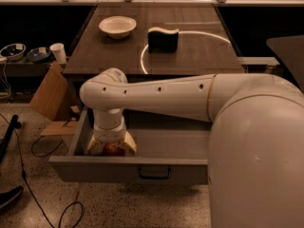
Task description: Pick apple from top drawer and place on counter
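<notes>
Camera view, the only one:

Gripper: the gripper (112, 151) points straight down and is low inside the left part of the top drawer (190, 171), just behind the drawer's front panel.
Fingers: the two tan fingers (128, 145) stand apart, one at each side of the apple; whether they press on it I cannot tell.
Apple: the apple (113, 149) is in the drawer, near the left front corner, between the fingers. Only its upper red part shows above the front panel.
Top drawer: it is pulled out toward the camera. The flat grey front carries a small dark handle (154, 173) at the middle.
Arm: the thick white arm (161, 94) comes from the lower right, crosses above the drawer to the left, then bends down at the wrist.
Counter: the counter (199, 56) is the dark top behind the open drawer. A thin curved light streak (142, 61) runs across it.
On the counter: a white bowl (117, 26) stands at the far left side, and a dark block (163, 38) with a pale upper edge stands to the right of the bowl, apart from it.
Left of the cabinet: a piece of cardboard (50, 91) leans there, and a paper cup (58, 52) stands on a low shelf behind it.
Floor: a dark cable (28, 175) lies on the speckled floor (118, 208).
</notes>
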